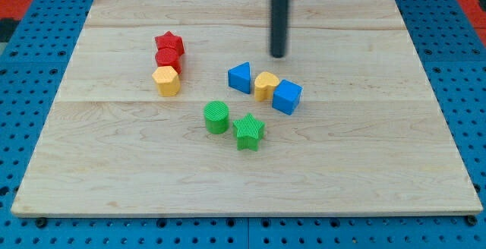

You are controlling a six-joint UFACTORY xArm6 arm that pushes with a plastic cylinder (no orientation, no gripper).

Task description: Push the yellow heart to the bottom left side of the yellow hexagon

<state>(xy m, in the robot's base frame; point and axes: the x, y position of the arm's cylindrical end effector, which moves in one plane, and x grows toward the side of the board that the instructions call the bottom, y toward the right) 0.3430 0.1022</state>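
Observation:
The yellow heart (pixel 265 86) lies near the board's middle, squeezed between a blue triangle (pixel 240 77) on its left and a blue cube (pixel 287 96) on its right. The yellow hexagon (pixel 166 80) sits to the view's left, just below a red round block (pixel 168 58) and a red star (pixel 170 42). My tip (pixel 279 55) rests on the board above the yellow heart, slightly to its right, a short gap away and touching no block.
A green cylinder (pixel 216 117) and a green star (pixel 248 131) lie below the heart, toward the view's bottom. The wooden board (pixel 380 165) rests on a blue perforated surface (pixel 463 67).

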